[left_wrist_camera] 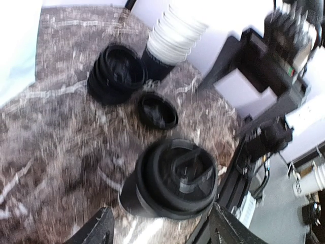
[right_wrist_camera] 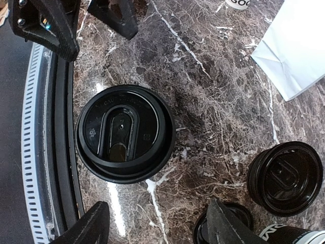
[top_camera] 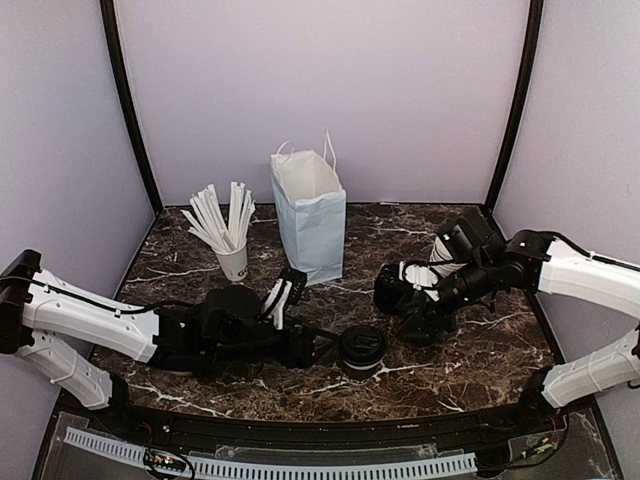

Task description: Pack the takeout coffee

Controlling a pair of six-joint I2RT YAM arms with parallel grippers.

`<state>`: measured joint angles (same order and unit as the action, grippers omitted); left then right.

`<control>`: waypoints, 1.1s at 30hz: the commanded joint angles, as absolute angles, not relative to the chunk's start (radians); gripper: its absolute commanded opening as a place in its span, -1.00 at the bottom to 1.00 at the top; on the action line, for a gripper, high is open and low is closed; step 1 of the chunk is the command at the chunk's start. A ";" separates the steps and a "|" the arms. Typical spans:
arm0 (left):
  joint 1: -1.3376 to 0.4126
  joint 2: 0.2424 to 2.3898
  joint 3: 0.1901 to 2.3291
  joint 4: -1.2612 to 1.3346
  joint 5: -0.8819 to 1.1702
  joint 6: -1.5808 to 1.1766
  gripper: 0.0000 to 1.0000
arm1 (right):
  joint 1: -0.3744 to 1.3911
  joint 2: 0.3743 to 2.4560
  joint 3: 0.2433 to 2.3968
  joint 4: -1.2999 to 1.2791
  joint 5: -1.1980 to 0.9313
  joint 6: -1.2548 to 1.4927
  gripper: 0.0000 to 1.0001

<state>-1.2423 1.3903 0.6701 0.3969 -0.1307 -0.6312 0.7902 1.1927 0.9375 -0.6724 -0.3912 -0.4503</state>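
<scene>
The takeout coffee (right_wrist_camera: 124, 132) stands upright with its lid seated, on the worktop (right_wrist_camera: 213, 86) close to the near edge. The left end effector (left_wrist_camera: 160, 207) is raised beside it, fingers spread wide and empty; the coffee sits just ahead of the fingertips and is not clamped. The right end effector (right_wrist_camera: 157, 203) hangs above, fingers equally wide and holding nothing, with the coffee ahead of its fingertips. Caution: both end effectors address the same item, so a simultaneous approach may bring their fingers into contact. A one-sided touch may slide the coffee towards the near edge or tip it. Closing on the lid rather than the wall may unseat the lid. Beyond the left fingertips lie a loose lid (left_wrist_camera: 157, 111), a stack of lids (left_wrist_camera: 117, 73) and a stack of empty cups (left_wrist_camera: 172, 35); a wide swing may scatter them. Beyond both end effectors stands the paper bag (top_camera: 310, 215), open at the top. It looks light, and a load catching its rim may topple it.
</scene>
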 commanded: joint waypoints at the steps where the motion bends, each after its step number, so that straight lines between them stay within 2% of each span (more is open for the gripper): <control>1: -1.207 1.454 0.802 0.341 -0.121 -0.574 0.33 | 0.761 1.169 0.916 -0.647 -0.478 -0.383 0.30; 9: -1.206 1.634 0.913 0.333 -0.074 -0.576 0.32 | 0.750 1.232 0.883 -0.656 -0.516 -0.359 0.17; 24: -1.206 1.675 0.815 0.325 -0.037 -0.666 0.21 | 0.732 1.438 0.966 -0.703 -0.742 -0.355 0.17; 33: -1.207 1.728 0.811 0.321 -0.009 -0.706 0.15 | 0.644 1.505 0.989 -0.728 -0.855 -0.319 0.12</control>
